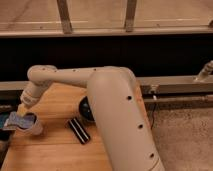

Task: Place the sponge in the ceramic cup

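Observation:
The light-blue sponge [17, 120] sits over the round rim of the pale ceramic cup [32, 129] at the left edge of the wooden table. My gripper [22, 108] comes down from the arm's wrist onto the sponge's upper edge and is shut on the sponge. The sponge hides most of the cup's mouth, so only the cup's right side and lower wall show. How deep the sponge sits in the cup cannot be told.
A black striped block [78, 131] lies on the wooden table [55, 150] right of the cup. Behind it is a black bowl [85, 109], half hidden by my arm [120, 115]. A dark wall and metal rail run along the back; carpet lies to the right.

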### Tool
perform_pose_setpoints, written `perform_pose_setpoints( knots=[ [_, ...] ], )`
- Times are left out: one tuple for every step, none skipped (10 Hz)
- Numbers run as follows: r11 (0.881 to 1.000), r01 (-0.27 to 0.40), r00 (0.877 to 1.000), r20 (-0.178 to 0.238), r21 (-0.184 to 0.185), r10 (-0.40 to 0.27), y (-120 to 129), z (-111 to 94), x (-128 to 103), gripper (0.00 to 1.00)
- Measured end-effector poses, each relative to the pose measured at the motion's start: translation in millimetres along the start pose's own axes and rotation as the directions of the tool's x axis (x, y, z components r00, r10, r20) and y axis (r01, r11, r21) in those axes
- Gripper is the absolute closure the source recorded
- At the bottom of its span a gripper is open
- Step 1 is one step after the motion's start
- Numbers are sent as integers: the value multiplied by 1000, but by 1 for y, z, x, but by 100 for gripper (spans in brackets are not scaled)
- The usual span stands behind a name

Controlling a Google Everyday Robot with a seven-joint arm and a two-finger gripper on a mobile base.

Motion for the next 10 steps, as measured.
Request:
perform_pose_setpoints(
  knots=[
    [1000, -11, 1000, 7, -4, 11, -2, 0, 2, 100],
    [1000, -16, 1000, 12, -4, 16, -4, -2, 4, 100],
    [1000, -12, 1000, 10, -3, 13, -3, -3, 3, 100],
    [1000, -5, 1000, 9, 2, 5, -1, -5, 0, 95],
    [1000, -7, 1000, 10, 8, 7, -1, -7, 0, 87],
    [1000, -7, 1000, 14, 18, 7, -2, -12, -1, 75],
    [1000, -5, 1000, 15, 24, 4, -2, -14, -1, 65],
    [1000, -2, 1000, 14, 28, 2, -1, -15, -3, 57],
    [1000, -3, 1000, 14, 29, 2, -1, -15, -2, 48],
    [999, -9, 1000, 16, 31, 8, -2, -16, 0, 36]
  ],
)
